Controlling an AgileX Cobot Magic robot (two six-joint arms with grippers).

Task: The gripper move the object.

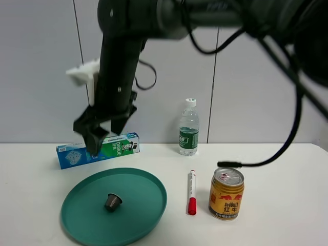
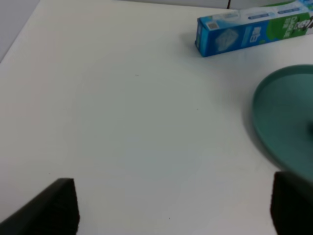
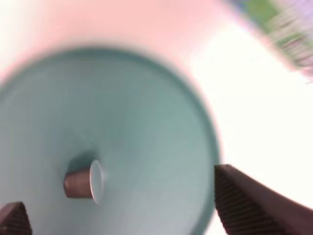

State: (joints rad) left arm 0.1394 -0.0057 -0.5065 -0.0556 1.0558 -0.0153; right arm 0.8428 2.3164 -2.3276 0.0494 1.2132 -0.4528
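Note:
The small dark grey-brown coffee capsule (image 1: pixel 113 202) sits on the green round plate (image 1: pixel 143 215), a little left of its middle. My right gripper (image 1: pixel 102 139) hangs open and empty well above the plate's far left part, on the dark arm that reaches across from the upper right. In the blurred right wrist view the capsule (image 3: pixel 80 182) lies below, between the spread fingertips (image 3: pixel 249 205), and the gripper (image 3: pixel 132 215) is clear of it. My left gripper (image 2: pixel 171 210) is open and empty over bare white table, with the plate's edge (image 2: pixel 283 122) beside it.
A blue and green toothpaste box (image 1: pixel 97 149) lies behind the plate. A water bottle (image 1: pixel 188 128) stands at the back centre. A red-capped white marker (image 1: pixel 191 191) and a gold Red Bull can (image 1: pixel 226 193) are right of the plate. A wall is behind.

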